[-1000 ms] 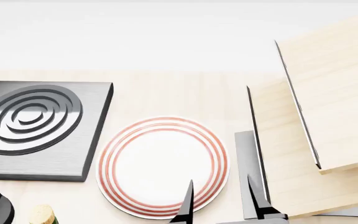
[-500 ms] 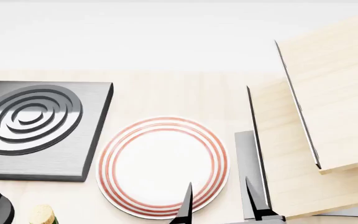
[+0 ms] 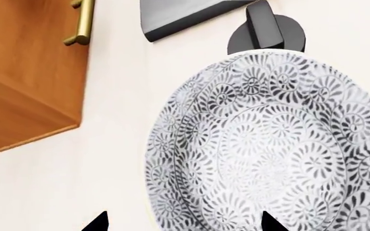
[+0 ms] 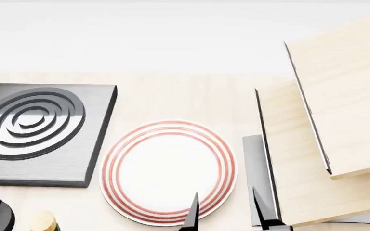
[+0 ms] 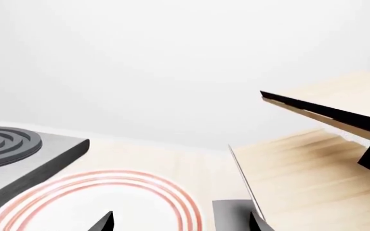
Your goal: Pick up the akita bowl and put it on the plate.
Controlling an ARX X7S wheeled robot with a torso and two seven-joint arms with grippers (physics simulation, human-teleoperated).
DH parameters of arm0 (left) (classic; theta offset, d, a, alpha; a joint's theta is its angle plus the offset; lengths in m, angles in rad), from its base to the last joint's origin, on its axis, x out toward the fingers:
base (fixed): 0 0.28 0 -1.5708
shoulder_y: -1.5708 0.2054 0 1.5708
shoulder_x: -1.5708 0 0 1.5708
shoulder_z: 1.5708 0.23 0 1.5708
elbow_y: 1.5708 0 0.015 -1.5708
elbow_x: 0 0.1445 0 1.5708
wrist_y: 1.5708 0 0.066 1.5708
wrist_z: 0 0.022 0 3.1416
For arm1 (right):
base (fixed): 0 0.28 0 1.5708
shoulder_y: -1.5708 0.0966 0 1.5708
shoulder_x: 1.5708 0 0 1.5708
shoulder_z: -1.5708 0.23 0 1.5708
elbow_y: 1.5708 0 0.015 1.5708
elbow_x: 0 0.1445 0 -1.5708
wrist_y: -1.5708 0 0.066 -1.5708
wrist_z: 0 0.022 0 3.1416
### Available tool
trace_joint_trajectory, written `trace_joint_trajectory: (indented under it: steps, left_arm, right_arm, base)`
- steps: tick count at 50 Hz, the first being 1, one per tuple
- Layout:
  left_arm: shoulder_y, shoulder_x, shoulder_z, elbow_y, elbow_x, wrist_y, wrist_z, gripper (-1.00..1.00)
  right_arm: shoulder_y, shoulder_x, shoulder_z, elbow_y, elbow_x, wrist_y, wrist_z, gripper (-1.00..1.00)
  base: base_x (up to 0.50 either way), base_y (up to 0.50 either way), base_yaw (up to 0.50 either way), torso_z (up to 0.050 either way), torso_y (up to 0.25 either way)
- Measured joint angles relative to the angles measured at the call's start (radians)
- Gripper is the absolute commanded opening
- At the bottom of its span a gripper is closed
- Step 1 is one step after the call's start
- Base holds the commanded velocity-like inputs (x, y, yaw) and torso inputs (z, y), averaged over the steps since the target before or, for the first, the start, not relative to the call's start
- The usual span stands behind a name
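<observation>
Right gripper (image 4: 225,211): jaws open, slightly lower over the plate (image 4: 168,172) edge than before.
Left gripper (image 3: 181,224): jaws open above akita bowl (image 3: 269,144).

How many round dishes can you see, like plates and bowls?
2. The plate with red rings lies on the table beside the dark stove burner. The akita bowl shows only in the left wrist view, near a black knob. Others may be hidden.

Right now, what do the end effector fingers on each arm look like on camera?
Only the tips show. The right end effector has two thin, black, blade-like fingers tapering to sharp points, with a darker grey block just visible at their base. The left end effector shows as two small black pointed tips. No cables, markings or arm links are in view.
</observation>
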Motion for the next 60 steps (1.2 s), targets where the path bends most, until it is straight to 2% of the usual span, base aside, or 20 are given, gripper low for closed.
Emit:
trace_joint_trajectory:
  steps: [12,27,60]
  left_arm:
    - [-0.006,0.006,-0.037,0.054,-0.042,-0.095,0.009,1.00]
    - [-0.075,-0.002,-0.080,0.094,-0.112,-0.219,0.004,1.00]
    - [-0.137,-0.017,-0.006,-0.004,-0.138,-0.215,-0.029,1.00]
  right_arm:
    - [-0.001,0.001,-0.004,0.010,0.003,-0.008,0.003,1.00]
    - [-0.001,0.001,-0.013,0.024,0.006,-0.014,0.006,1.00]
    - [-0.002,0.000,-0.031,0.060,0.009,-0.028,0.013,1.00]
  base:
    - [0.00,0.00,0.00,0.000,0.000]
    - [0.00,0.00,0.00,0.000,0.000]
    - [0.00,0.00,0.00,0.000,0.000]
